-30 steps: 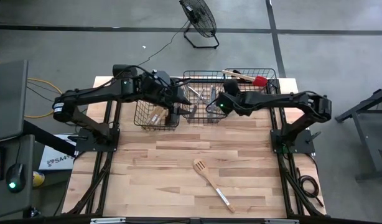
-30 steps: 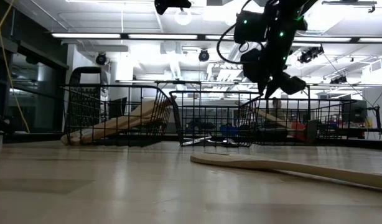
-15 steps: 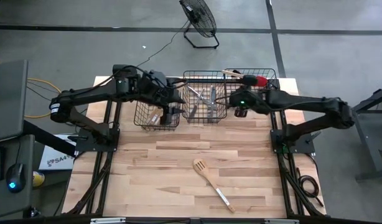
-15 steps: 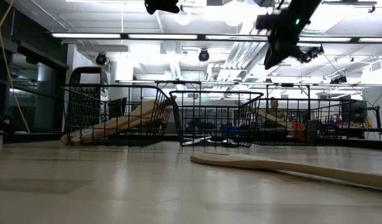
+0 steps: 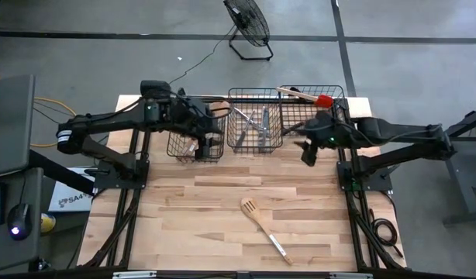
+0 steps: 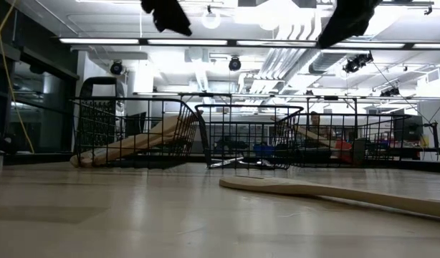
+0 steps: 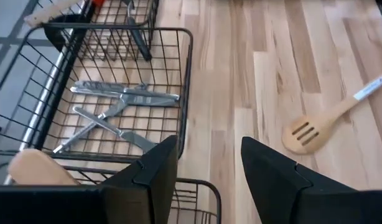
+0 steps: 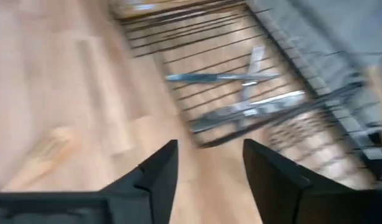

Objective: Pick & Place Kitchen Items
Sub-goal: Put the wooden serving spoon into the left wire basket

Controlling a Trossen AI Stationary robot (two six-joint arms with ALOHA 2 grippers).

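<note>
Tools hovering over baskets
Left tool and right tool are both hanging spread and empty; wooden turner is lying at 6 o'clock on tabletop.

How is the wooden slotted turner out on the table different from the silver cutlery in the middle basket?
The slotted turner is pale wood with a slotted head; the cutlery is shiny metal. The turner lies alone on the bare table, near its front; the cutlery is several pieces crossed together inside the middle wire basket. Both are slim utensils lying flat, held by neither claw.
</note>
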